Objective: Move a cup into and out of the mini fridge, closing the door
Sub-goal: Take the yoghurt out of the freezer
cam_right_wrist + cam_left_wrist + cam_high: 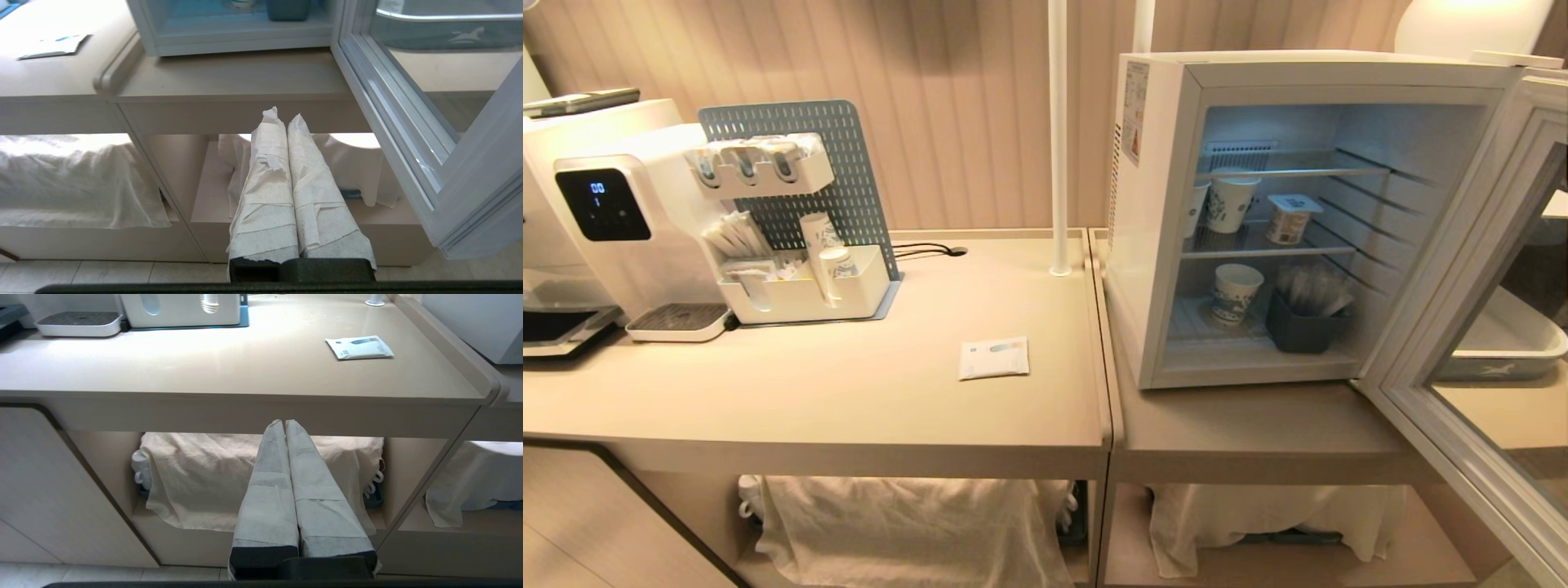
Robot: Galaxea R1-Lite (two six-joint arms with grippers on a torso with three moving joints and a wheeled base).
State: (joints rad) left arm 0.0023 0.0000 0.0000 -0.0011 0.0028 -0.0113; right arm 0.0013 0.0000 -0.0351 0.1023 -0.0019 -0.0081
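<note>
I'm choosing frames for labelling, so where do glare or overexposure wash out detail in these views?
Head view: the lamp at top right blows out, while the mini fridge interior is evenly lit. Left wrist view: glare whitens the counter. Right wrist view: the far counter is washed out, and the door glass reflects.

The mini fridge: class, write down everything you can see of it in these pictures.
The mini fridge is a boxy white cabinet standing upright on the right-hand beige counter, with a label on its left side. Its glass-fronted door is swung wide open to the right. The lit interior has wire shelves: the middle shelf holds paper cups and a small tub; the bottom holds one more cup and a dark bin of packets.
</note>
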